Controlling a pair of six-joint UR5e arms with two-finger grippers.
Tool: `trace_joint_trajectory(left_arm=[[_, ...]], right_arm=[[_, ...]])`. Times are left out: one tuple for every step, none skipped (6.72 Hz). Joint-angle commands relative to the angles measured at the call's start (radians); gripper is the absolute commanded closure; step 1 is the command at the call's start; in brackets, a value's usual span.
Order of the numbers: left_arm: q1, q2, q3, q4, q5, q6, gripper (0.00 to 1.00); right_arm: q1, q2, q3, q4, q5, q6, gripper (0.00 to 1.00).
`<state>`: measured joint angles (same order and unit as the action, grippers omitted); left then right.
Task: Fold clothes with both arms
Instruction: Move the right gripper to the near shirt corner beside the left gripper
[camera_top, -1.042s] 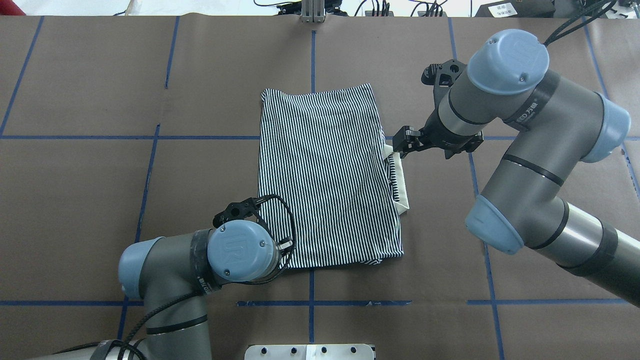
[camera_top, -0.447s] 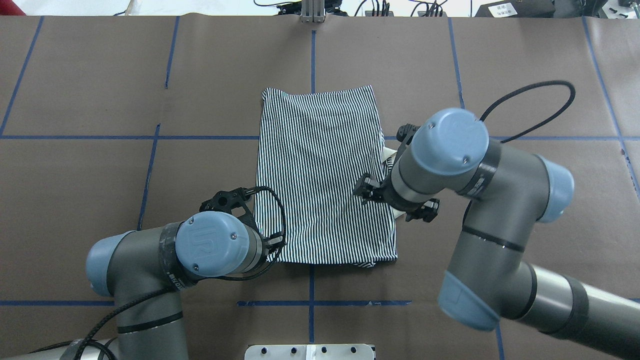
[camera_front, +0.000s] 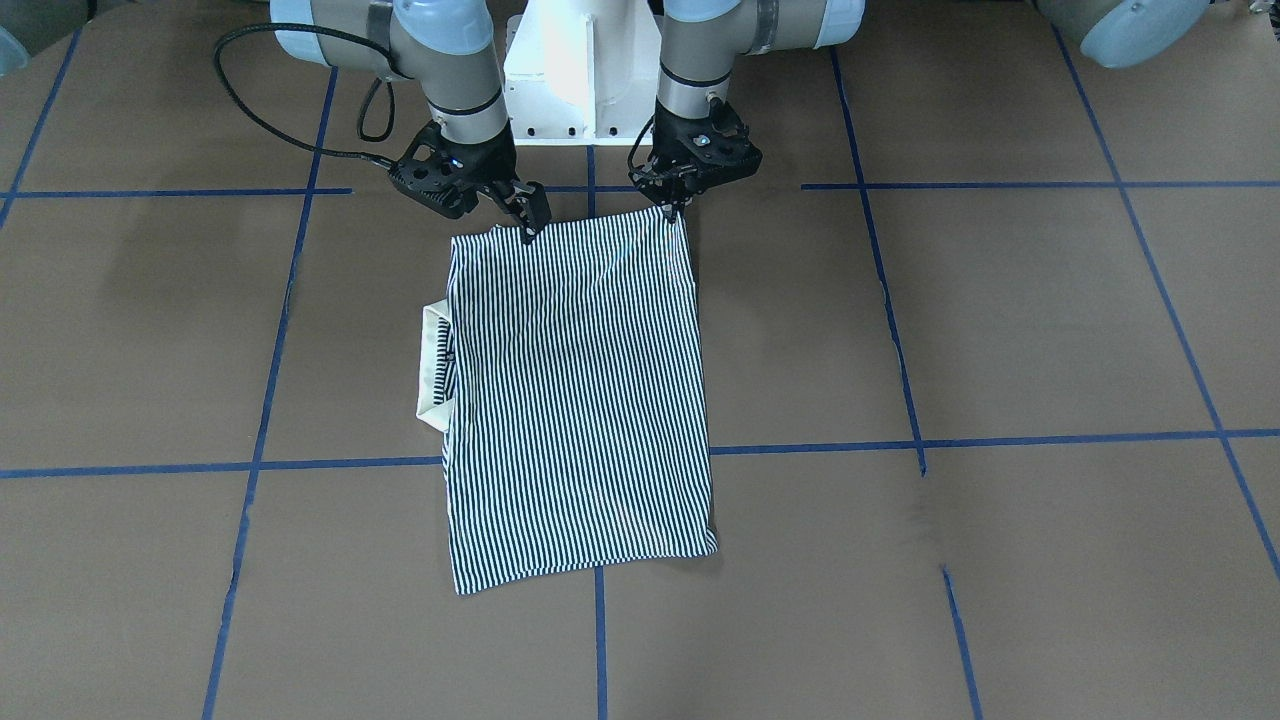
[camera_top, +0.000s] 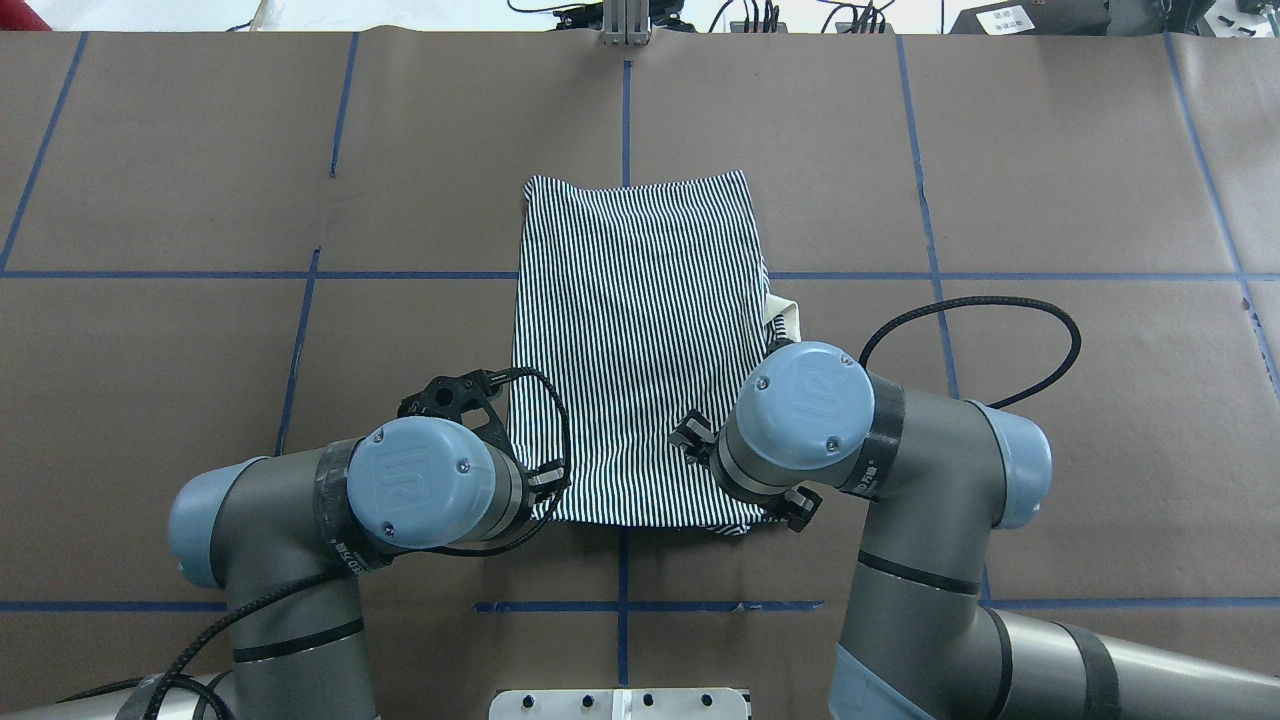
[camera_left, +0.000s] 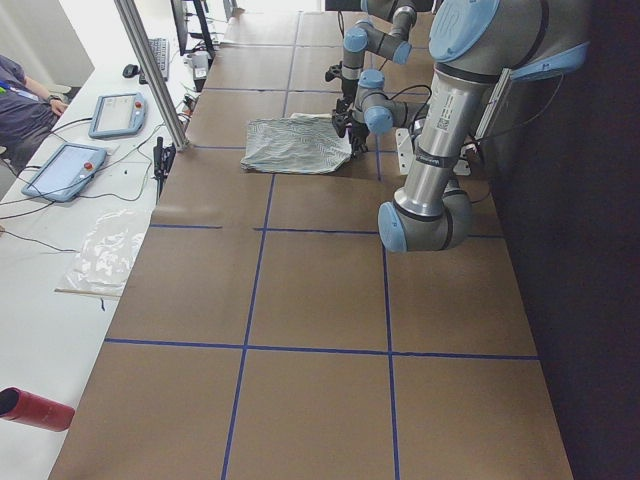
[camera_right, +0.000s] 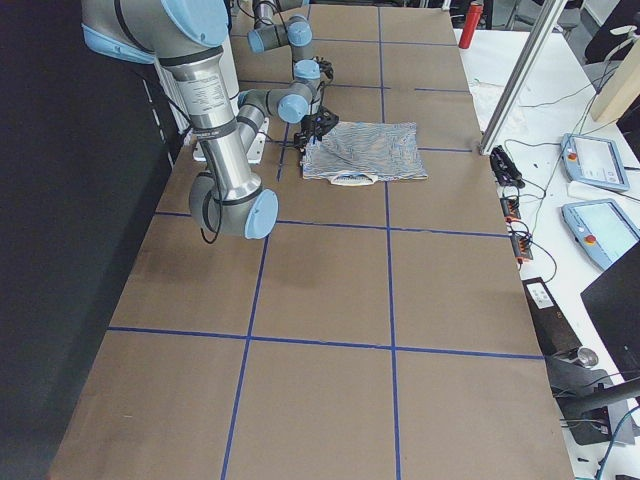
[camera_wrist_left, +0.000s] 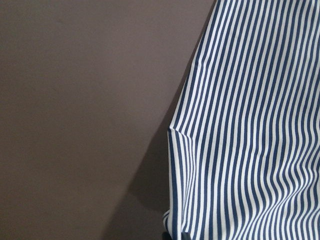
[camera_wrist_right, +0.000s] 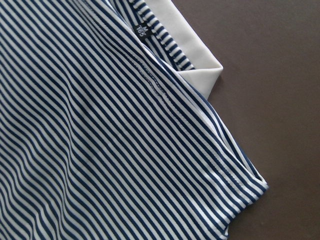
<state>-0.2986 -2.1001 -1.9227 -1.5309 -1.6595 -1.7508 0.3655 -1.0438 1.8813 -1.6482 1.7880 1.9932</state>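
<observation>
The table (camera_top: 150, 400) is brown, with blue lines (camera_top: 400, 275) crossing it. A folded striped shirt (camera_top: 640, 330) lies flat near its middle, far from every corner. The shirt's cream collar (camera_front: 432, 365) pokes out at one side.

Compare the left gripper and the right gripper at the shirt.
The left gripper points almost straight down at the shirt corner on the plain side; the right gripper points almost straight down at the corner on the collar side. The left gripper's tips look pinched together on cloth; the right gripper is wide open. Both sit at the shirt's edge nearest the robot.
</observation>
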Motion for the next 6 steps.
trace_joint_trajectory(left_arm=[[-0.002, -0.001, -0.001, 0.000, 0.001, 0.000, 1.00], [-0.004, -0.001, -0.001, 0.000, 0.001, 0.000, 1.00], [-0.008, -0.001, -0.001, 0.000, 0.001, 0.000, 1.00], [-0.008, -0.001, -0.001, 0.000, 0.001, 0.000, 1.00], [-0.008, -0.001, -0.001, 0.000, 0.001, 0.000, 1.00], [-0.007, -0.001, -0.001, 0.000, 0.001, 0.000, 1.00]], right_arm=[[-0.007, 0.085, -0.135, 0.002, -0.051, 0.167, 0.00], [-0.007, 0.103, -0.190, 0.046, -0.052, 0.192, 0.00], [-0.016, 0.087, -0.198, 0.057, -0.050, 0.235, 0.00], [-0.025, 0.085, -0.195, 0.050, -0.052, 0.240, 0.00], [-0.023, 0.081, -0.192, 0.042, -0.050, 0.240, 0.00], [-0.022, 0.071, -0.176, 0.041, -0.047, 0.242, 0.00]])
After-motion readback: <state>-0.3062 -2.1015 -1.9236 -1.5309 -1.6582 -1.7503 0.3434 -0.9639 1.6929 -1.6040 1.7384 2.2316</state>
